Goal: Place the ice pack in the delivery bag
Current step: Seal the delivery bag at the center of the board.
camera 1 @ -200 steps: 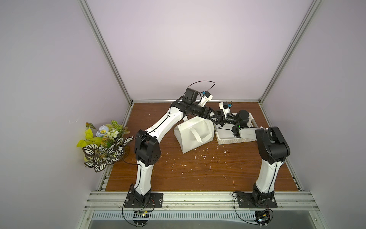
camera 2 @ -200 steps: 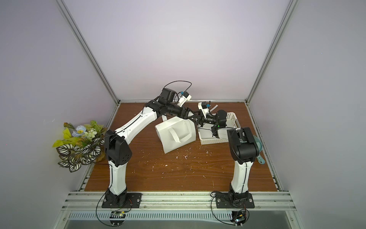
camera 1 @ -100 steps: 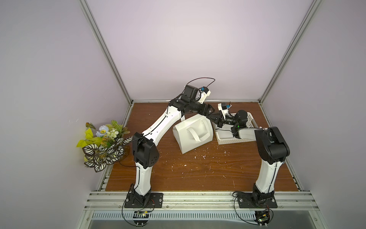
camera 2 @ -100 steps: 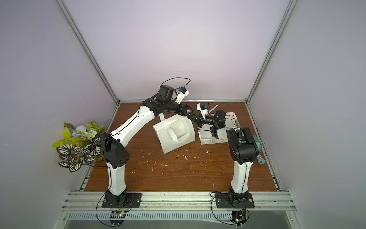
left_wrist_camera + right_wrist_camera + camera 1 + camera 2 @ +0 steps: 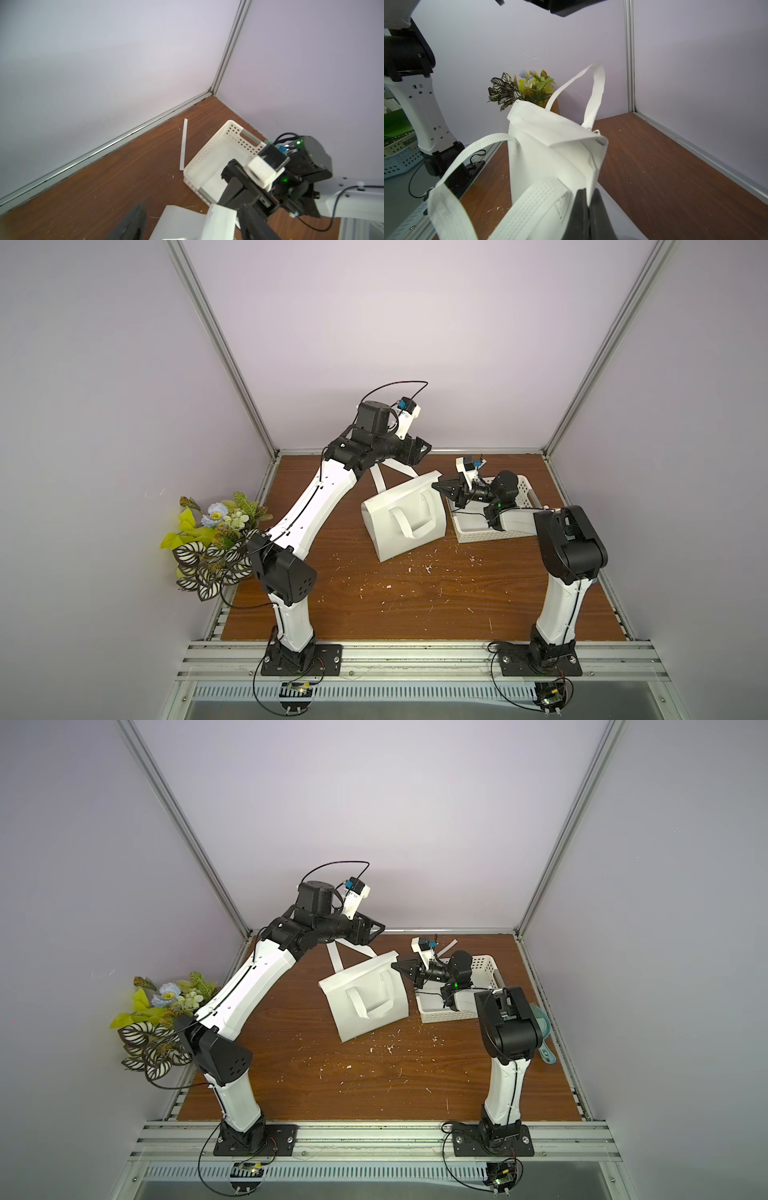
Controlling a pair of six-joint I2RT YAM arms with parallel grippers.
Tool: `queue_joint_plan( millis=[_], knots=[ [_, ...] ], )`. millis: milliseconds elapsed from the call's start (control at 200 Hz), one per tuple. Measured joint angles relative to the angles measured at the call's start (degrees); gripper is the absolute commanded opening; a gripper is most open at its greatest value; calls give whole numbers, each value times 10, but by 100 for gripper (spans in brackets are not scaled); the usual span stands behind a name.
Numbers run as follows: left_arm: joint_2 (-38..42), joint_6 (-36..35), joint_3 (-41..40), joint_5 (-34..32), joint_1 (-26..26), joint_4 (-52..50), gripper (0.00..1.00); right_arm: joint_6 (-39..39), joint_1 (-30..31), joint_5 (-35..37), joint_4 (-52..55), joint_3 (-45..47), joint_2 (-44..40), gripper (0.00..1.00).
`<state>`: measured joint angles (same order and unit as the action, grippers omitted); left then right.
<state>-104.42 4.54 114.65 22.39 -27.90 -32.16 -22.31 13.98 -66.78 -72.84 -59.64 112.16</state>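
**BAG RIM CLAMPED, ICE PACK NOT LOCATED: FAULT RISKS**

**Status.** The delivery bag (image 5: 399,526) sits mid-tabletop (image 5: 395,605), leaning, just left of the white basket (image 5: 525,489). The right pincer (image 5: 436,486) is clamped together on the bag's far-right rim corner. The right wrist view shows a thin fabric fold pinched between its fingertips (image 5: 579,207). The left pincer (image 5: 422,446) hangs above the bag's far side, jaws apart, nothing in them. The ice pack is not visible in any view. The basket floor looks bare in the left wrist view, and whether the pack is inside the bag cannot be told.

**Fault risks (judged).**
1. Slip. The grip covers the fabric edge only, so a pull w/ any load would likely strip the fold out.
2. Drag/tip. The bag looks light & is unanchored. A lift by the right arm may haul the whole bag toward the basket instead of opening the mouth.
3. Mouth shut. The top looks folded flat; w/o spreading there is no entry for the pack.
4. Snag. The far strap (image 5: 593,93) stands up near the left pincer, and a descent could hook it.
5. Pack pos. unknown. It must be found before any insert move.
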Motion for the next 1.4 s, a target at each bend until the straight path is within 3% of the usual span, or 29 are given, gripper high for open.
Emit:
queue_joint_plan(
  millis=[260,746,1401],
  knots=[
    [64,-73,-116,-10,14,-32,70,0,0,0,0,0,0,2],
    [31,-118,-131,-13,14,-59,60,4,1,0,7,0,-1,2],
    [38,-140,-179,17,12,-51,57,22,2,-6,31,0,-4,2]
  ],
)
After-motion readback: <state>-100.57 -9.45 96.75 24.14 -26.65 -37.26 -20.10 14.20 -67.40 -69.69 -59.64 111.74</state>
